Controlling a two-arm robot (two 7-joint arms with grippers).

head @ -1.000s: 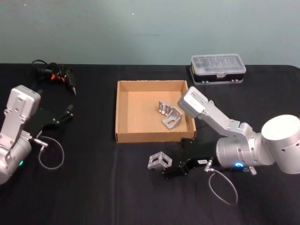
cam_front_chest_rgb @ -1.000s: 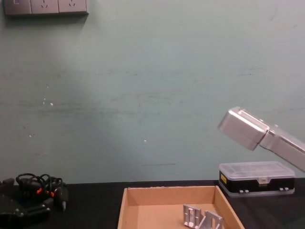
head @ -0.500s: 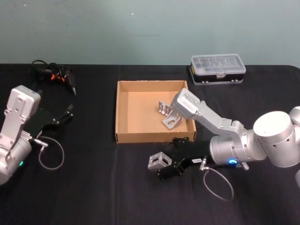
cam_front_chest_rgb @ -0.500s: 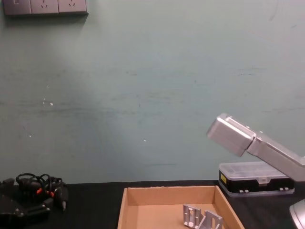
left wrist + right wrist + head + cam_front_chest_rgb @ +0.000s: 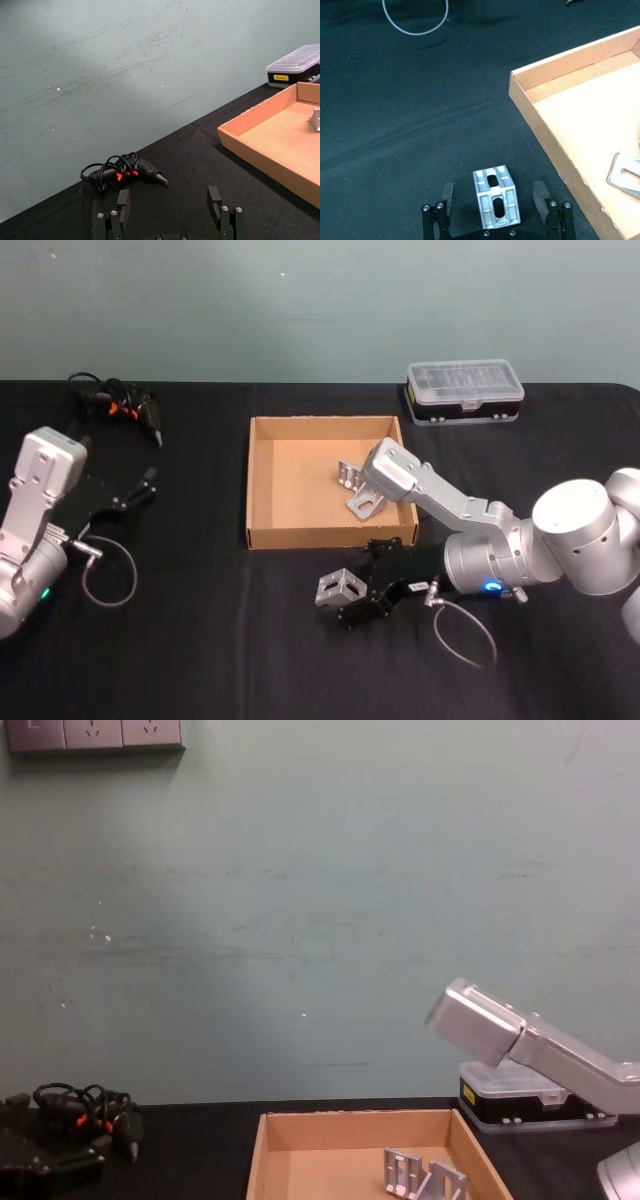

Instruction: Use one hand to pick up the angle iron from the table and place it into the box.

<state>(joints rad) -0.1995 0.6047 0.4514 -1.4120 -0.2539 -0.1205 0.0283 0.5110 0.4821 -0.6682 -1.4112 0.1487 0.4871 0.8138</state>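
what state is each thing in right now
bracket: lying on the table, not gripped
right gripper: open, jaws either side of the bracket, not touching
left gripper: open, parked at the left
box: open-topped, two brackets inside
case: lid shut

**Table layout, left to right**

The box (image 5: 262,480) sits mid-table (image 5: 200,640), with two angle irons (image 5: 362,504) inside at its right. A third angle iron (image 5: 341,587) lies just before the box's front wall, flanked by the right gripper (image 5: 494,196). The plastic case (image 5: 464,389) sits behind-right, the corded tool (image 5: 115,405) rear left, and the left gripper (image 5: 140,487) well left of the box.
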